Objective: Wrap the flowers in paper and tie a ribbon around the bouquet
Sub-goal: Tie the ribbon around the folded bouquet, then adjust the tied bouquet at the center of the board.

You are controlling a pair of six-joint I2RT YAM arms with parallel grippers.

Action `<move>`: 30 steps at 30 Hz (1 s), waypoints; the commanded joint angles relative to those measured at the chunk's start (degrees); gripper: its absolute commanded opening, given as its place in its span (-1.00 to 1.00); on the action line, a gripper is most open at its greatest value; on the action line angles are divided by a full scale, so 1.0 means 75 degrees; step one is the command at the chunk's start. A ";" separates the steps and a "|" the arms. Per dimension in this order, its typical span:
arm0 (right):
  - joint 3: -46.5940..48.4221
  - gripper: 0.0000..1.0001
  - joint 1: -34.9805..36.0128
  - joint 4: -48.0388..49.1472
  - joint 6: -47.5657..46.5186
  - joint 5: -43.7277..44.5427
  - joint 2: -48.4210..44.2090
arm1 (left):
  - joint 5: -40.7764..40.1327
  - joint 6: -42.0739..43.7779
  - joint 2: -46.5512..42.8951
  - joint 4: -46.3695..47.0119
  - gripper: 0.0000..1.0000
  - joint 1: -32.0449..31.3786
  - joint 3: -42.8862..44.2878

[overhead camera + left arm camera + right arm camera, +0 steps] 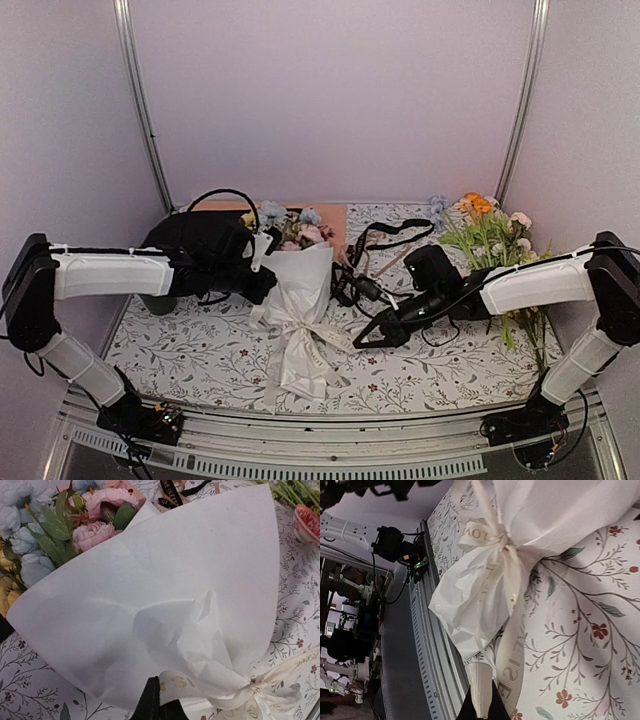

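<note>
Ribbon (481, 680) tail pinched tight in right gripper (480, 707), bottom edge of right wrist view; left gripper (162, 702) nips a ribbon loop, bottom of left wrist view. Only there flowers (92, 532) show close, upper left. Top view: bouquet (300, 300) lies centre on floral-print table (190, 350), lilac walls (330, 90).
</note>
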 commanded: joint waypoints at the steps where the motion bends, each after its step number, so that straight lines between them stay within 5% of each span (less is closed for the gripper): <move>1: 0.0193 -0.99 -0.0604 0.0106 0.0468 -0.0155 0.0494 | -0.0164 -0.1134 -0.0568 0.0395 -1.00 -0.0455 -0.1156; 7: 0.0409 -0.97 -0.1121 0.0431 0.1270 0.0716 0.0760 | -0.0411 -0.2035 -0.1143 0.0298 -1.00 -0.0611 -0.2121; 10: 0.0543 -0.76 -0.1140 0.0240 0.1382 0.1086 0.0815 | -0.0744 -0.2243 -0.1422 0.0034 -0.93 -0.0623 -0.2283; 11: 0.0567 -0.66 -0.1151 0.0055 0.1361 0.1322 0.0771 | -0.0798 -0.2275 -0.1494 -0.0098 -0.74 -0.0620 -0.2291; 16: 0.0306 0.54 -0.1334 -0.0903 0.1526 0.3437 -0.0395 | -0.0799 -0.2508 -0.2140 -0.0780 0.36 -0.0641 -0.2367; 19: 0.0229 0.74 -0.1344 -0.1346 0.1526 0.4812 -0.1522 | -0.0652 -0.2581 -0.2977 -0.0988 0.96 -0.0667 -0.2652; 24: 0.0507 0.74 -0.1339 -0.1316 0.1022 0.5423 -0.2267 | -0.0953 -0.2791 -0.4499 -0.0852 0.85 -0.0468 -0.3213; 27: 0.0992 0.57 -0.1334 -0.1079 0.0903 0.4474 -0.1503 | -0.0691 -0.3039 -0.4062 -0.0743 0.51 0.0474 -0.3185; 30: 0.1572 0.37 -0.1080 -0.1102 0.0922 0.3965 -0.0529 | -0.0454 -0.3037 -0.3191 -0.0506 0.46 0.1188 -0.2989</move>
